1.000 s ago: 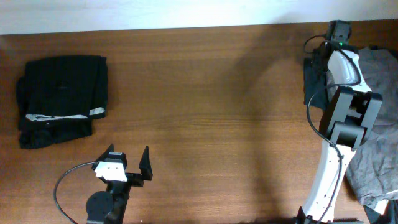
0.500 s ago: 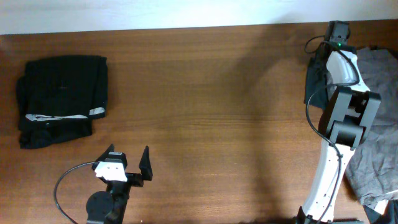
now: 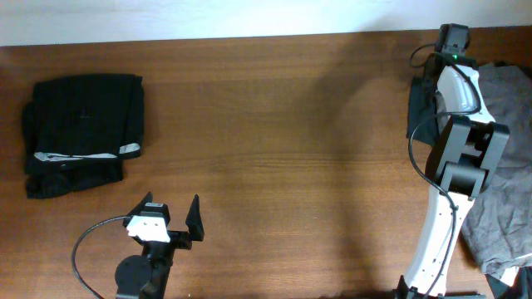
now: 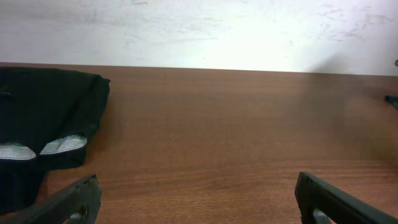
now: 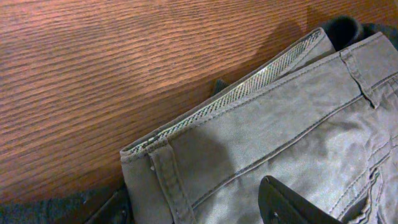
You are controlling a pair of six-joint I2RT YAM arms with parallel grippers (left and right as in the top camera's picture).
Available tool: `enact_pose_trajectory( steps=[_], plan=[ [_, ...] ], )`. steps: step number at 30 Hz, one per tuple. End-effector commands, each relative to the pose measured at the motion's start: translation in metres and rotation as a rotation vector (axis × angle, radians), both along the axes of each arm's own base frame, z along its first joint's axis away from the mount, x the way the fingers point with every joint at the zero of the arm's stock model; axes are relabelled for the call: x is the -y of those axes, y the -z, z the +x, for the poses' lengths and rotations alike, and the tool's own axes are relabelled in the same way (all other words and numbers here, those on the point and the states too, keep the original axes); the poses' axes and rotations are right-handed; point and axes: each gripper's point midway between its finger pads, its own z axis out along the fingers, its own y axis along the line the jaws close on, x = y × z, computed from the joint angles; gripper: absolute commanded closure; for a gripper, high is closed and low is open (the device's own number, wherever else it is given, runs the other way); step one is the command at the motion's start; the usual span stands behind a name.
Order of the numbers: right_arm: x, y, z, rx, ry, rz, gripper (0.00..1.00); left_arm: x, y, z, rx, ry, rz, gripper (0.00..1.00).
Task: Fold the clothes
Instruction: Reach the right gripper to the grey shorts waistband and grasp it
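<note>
The grey-khaki shorts [image 3: 504,93] lie rumpled at the table's far right, partly under my right arm. In the right wrist view their waistband corner [image 5: 163,163] with its mesh lining lies flat on the wood. My right gripper [image 5: 199,204] is open astride that corner. One finger [image 5: 114,208] sits low beside the waistband edge and the other finger [image 5: 292,204] rests over the cloth. My left gripper [image 3: 170,209] is open near the front left with nothing in it, and in the left wrist view its gap [image 4: 196,199] holds only bare wood.
A folded black garment [image 3: 83,120] with pale trim lies at the far left, also seen in the left wrist view [image 4: 43,112]. Dark cloth [image 3: 415,106] lies under the shorts by the right arm. More grey fabric [image 3: 499,228] hangs at the right edge.
My right wrist has edged slightly toward the table's far edge over the shorts. The left arm has not moved.
</note>
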Motion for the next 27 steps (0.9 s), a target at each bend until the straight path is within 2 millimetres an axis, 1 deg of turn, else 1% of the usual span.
enact_pose_trajectory(
  steps=[1, 4, 5, 8, 10, 16, 17, 19, 21, 24, 27],
  plan=[
    [0.001, -0.012, 0.004, 0.021, 0.013, -0.018, 0.33, 0.001, 0.002, 0.000, 0.001, 0.007, -0.010, 0.01],
    [0.001, -0.012, 0.003, 0.019, 0.013, -0.019, 0.35, 0.001, 0.002, 0.000, 0.001, 0.007, -0.010, 0.01],
    [0.001, -0.012, 0.003, 0.020, 0.013, -0.019, 0.37, 0.001, 0.002, 0.000, 0.001, 0.007, -0.010, 0.00],
    [0.004, -0.012, 0.002, 0.020, 0.017, -0.018, 0.49, 0.001, 0.002, 0.000, 0.001, 0.007, -0.010, 0.01],
    [0.005, -0.012, 0.001, 0.018, 0.020, -0.018, 0.55, 0.001, 0.002, 0.000, 0.001, 0.007, -0.010, 0.01],
    [0.008, -0.011, -0.002, 0.008, 0.026, -0.015, 0.54, 0.001, 0.002, 0.000, 0.001, 0.007, -0.010, 0.01],
    [0.008, -0.014, -0.002, 0.014, 0.026, -0.016, 0.53, 0.001, 0.002, 0.000, 0.001, 0.007, -0.010, 0.01],
    [0.008, -0.021, 0.000, 0.028, 0.023, -0.015, 0.47, 0.001, 0.002, 0.000, 0.001, 0.007, -0.010, 0.01],
    [0.006, -0.031, 0.002, 0.048, 0.014, -0.009, 0.44, 0.001, 0.002, 0.000, 0.001, 0.007, -0.010, 0.01],
    [0.006, -0.038, 0.002, 0.056, 0.015, -0.011, 0.44, 0.001, 0.002, 0.000, 0.001, 0.007, -0.010, 0.00],
    [0.009, -0.036, -0.001, 0.043, 0.021, -0.007, 0.44, 0.001, 0.002, 0.000, 0.001, 0.007, -0.010, 0.01]
  ],
)
